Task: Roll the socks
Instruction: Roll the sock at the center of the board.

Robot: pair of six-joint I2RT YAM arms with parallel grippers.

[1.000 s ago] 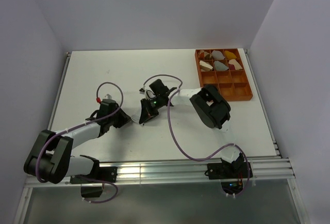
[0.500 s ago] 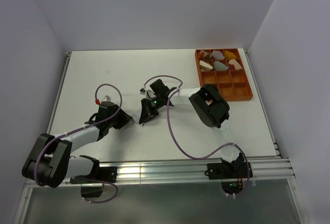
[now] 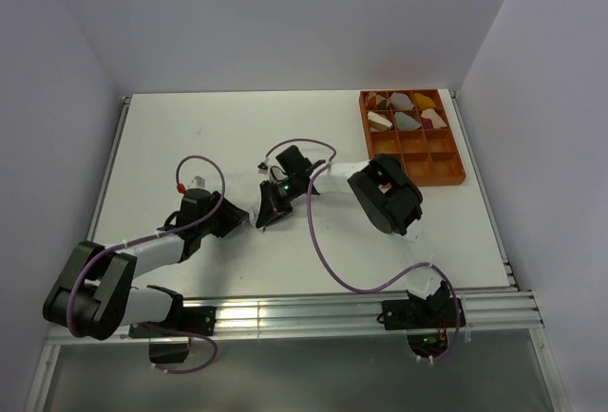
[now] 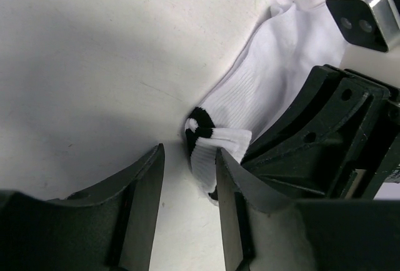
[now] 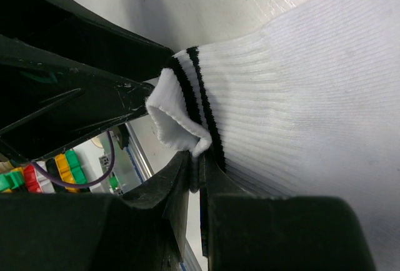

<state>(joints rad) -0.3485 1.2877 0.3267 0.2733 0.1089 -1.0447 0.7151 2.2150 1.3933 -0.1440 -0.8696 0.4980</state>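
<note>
The white sock (image 4: 269, 77) with two black cuff stripes lies flat on the table. My right gripper (image 5: 199, 174) is shut on the folded cuff edge of the white sock (image 5: 300, 96), which fills the right side of the right wrist view. My left gripper (image 4: 187, 202) is open, and the cuff end (image 4: 206, 146) sits between its fingers, close to the right finger (image 4: 234, 190). In the top view the left gripper (image 3: 236, 222) and right gripper (image 3: 265, 215) almost meet at the table's middle. The black sock is not visible.
An orange compartment tray (image 3: 446, 177) stands at the back right, with several rolled bundles in its rear cells. The right gripper's body (image 4: 325, 140) crowds the right of the left wrist view. The table's front rail (image 3: 285, 312) runs along the near edge.
My left gripper has crept a little to the right, closer to the right gripper and the cuff. The right gripper has stayed put, still holding the cuff.
</note>
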